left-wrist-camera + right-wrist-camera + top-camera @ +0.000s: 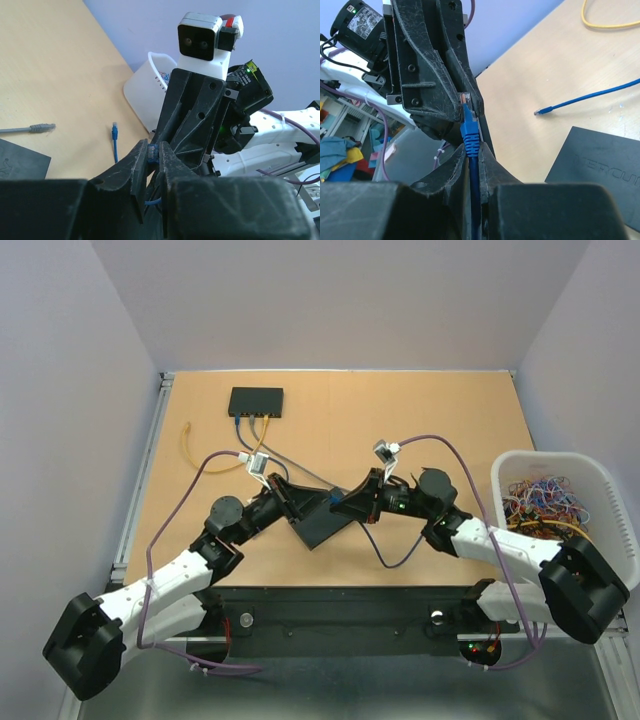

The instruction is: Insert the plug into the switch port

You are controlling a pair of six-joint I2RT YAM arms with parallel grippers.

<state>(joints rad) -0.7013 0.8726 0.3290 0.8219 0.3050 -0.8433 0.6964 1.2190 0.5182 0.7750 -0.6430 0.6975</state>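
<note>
currently held item: blue plug (469,131), hanging off the table between the two grippers, above the near switch (322,525).
plug long axis: running in line with the fingers of the right gripper (472,152).
plug direction: clear tip is pointing away from the right wrist, straight at the left gripper (154,154); boot and cable are trailing back toward the right wrist.
plug heading, top view: lying roughly left-to-right across the table (450,410), tip facing the left arm.
right gripper: fingers are clamping the blue boot and cable just behind the tip.
left gripper: fingers are pinching the tip end of the plug, meeting the right gripper nose to nose.
near switch: lying flat, skewed to the table edges, directly under the meeting grippers; its port side is not showing.
far switch (256,400): sitting at the back left of the table, well apart from the plug, carrying several cables in its near face.
loose connectors: a second blue connector (115,131) and a grey connector (42,128) are lying on the table near the near switch, touching neither gripper.
yellow cable (188,440): lying just left of the far switch.
basket (600,465): standing at the right edge, holding tangled wires.
</note>
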